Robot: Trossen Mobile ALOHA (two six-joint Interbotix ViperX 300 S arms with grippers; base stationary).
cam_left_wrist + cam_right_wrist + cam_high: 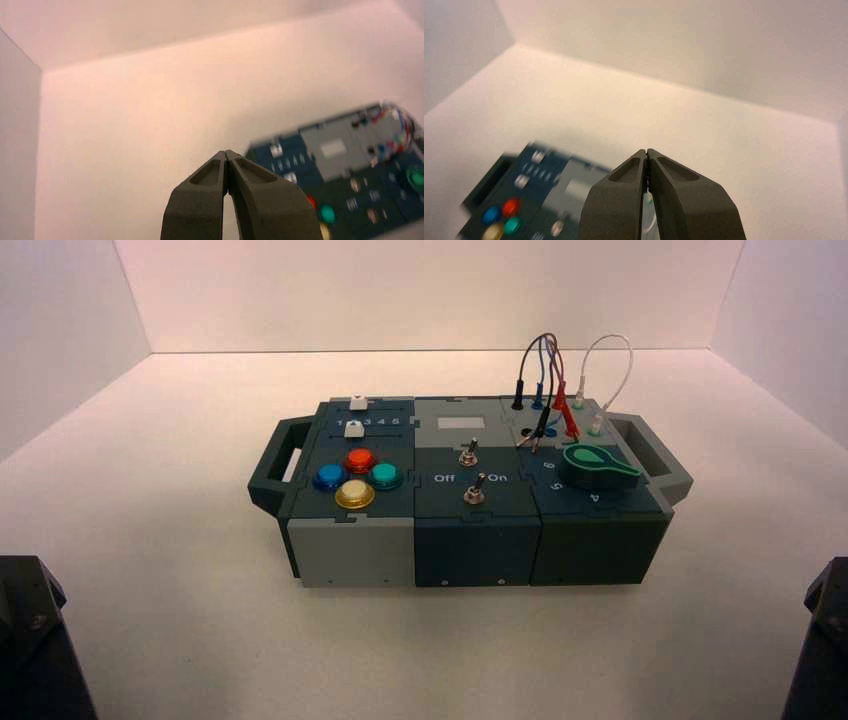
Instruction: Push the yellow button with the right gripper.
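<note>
Button box (475,465), dark blue, grey and near-black, on a pale counter (470,650); one carrying handle at its left end (268,466), another at its right end (655,455).

Yellow domed push button (355,494), gold-rimmed: on the box's left third, nearest the box's front edge of four clustered buttons. Nothing touches it.

Red domed button (360,460): same third, toward the box's back. Blue domed button (330,476): at the cluster's left, by the box's left side. Teal-green domed button (385,475): at the cluster's right, toward the box's middle.

Two white slider caps (358,403) (354,429): back part of the box's left third.

Two metal toggle switches (468,453) (475,490): middle third of the box. Pale rectangular window (461,423): behind them.

Green rotary knob (597,468): box's right third. Wires, black, blue, red and white (552,360): looping above the box's back right.

Right hand (647,151): black, fingers pressed together, off the box's right side, well apart from the yellow button. Left hand (225,152): black, idle, fingers pressed together, off the box's left side.
</note>
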